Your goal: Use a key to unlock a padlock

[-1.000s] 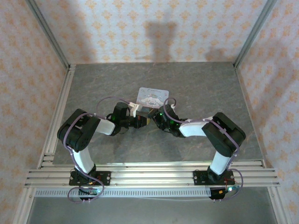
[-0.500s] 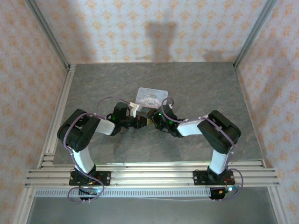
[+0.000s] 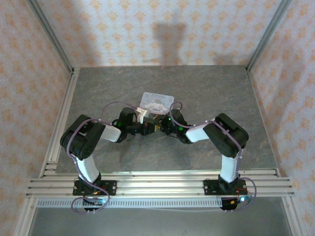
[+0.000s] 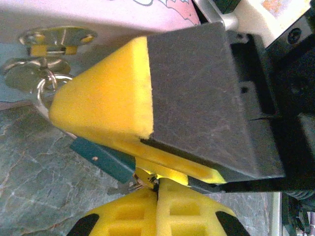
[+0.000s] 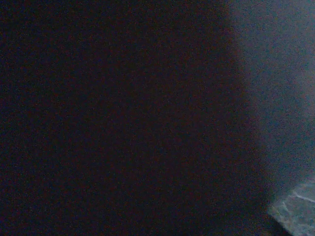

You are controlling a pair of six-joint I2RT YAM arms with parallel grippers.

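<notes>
A tin box lies flat in the middle of the grey table, just beyond both grippers. In the left wrist view the box's pinkish edge runs along the top. My left gripper reaches in from the left. Its yellow fingertips are shut, pinching a small metal key at the dark teal padlock. My right gripper meets it head-on from the right. One of its fingers, yellow with a dark pad, lies right over the padlock. How its jaws stand is hidden. The right wrist view is dark.
A metal latch with the padlock's shackle through it is at the box's edge. Aluminium rails border the table on the left and along the near edge. Patterned walls close in the back and both sides.
The right arm has pushed in to the left, closer against the left gripper. The tin box has shifted slightly left. The left arm has stayed put.
</notes>
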